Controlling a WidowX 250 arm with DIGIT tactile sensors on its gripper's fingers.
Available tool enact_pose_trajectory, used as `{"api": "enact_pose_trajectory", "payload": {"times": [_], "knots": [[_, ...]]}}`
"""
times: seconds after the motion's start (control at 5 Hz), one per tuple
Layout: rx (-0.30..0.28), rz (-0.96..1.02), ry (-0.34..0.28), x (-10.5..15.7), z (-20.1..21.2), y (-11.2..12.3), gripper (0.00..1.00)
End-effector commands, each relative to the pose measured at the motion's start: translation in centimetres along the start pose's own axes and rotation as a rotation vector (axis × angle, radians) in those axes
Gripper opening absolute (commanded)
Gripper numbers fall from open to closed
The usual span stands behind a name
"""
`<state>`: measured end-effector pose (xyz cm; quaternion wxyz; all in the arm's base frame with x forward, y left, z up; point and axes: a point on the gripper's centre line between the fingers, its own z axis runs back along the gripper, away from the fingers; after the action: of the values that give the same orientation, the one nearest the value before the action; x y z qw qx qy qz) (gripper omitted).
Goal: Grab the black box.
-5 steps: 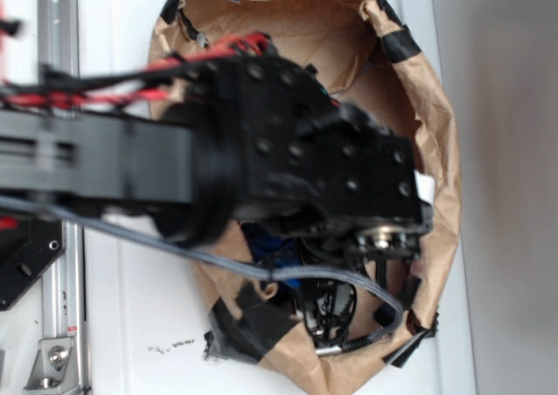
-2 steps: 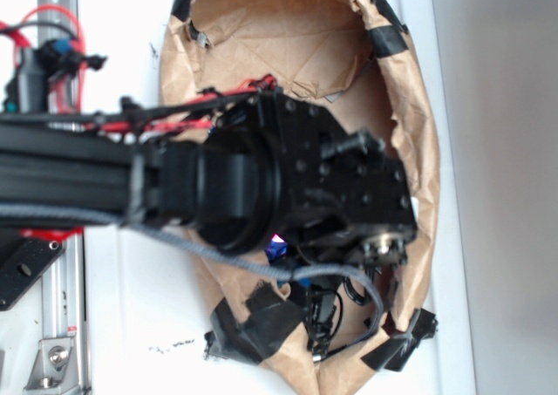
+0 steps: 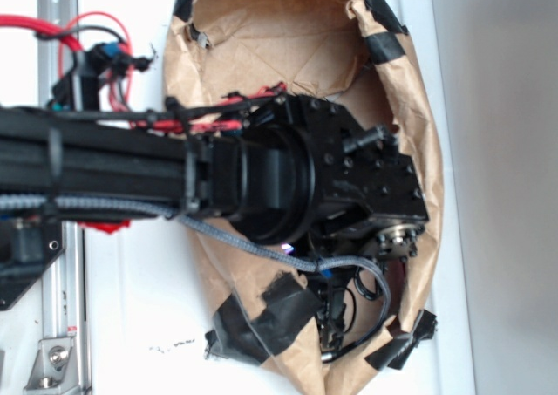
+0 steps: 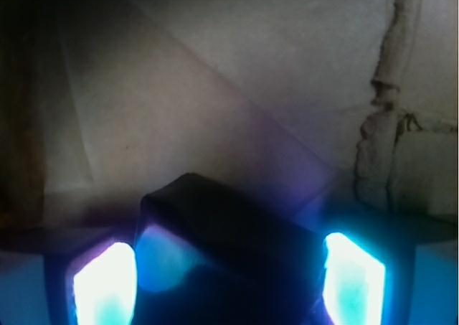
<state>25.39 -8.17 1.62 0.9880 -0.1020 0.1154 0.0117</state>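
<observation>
The black box (image 4: 229, 246) is seen only in the wrist view, where it lies low in the picture as a dark, glossy shape with a rounded top edge, set on creased brown paper (image 4: 237, 88). It sits between the two glowing blue-white fingers (image 4: 107, 285) of the gripper (image 4: 229, 285), one at each side of it. The jaws are spread wider than the box; whether either finger touches its sides cannot be told through the glare and blur.

In the exterior view the box is hidden altogether by the black arm (image 3: 288, 190), which reaches from the left into a brown paper enclosure (image 3: 261, 37) patched with black tape (image 3: 261, 312) and resting on the white bench (image 3: 131, 325). The gripper end is buried low inside the paper, so the jaws cannot be judged there. Red wires (image 3: 96, 29) and a grey cable (image 3: 235, 242) are seen along the arm, and a metal rail (image 3: 57, 325) runs down the left edge.
</observation>
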Motion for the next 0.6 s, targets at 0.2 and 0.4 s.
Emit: {"api": "enact_pose_trajectory", "payload": {"times": [0.2, 0.4], "knots": [[0.08, 0.335, -0.256, 2.3, 5.6, 5.7, 0.0], [0.065, 0.366, -0.364, 0.9, 9.9, 6.3, 0.0]]}}
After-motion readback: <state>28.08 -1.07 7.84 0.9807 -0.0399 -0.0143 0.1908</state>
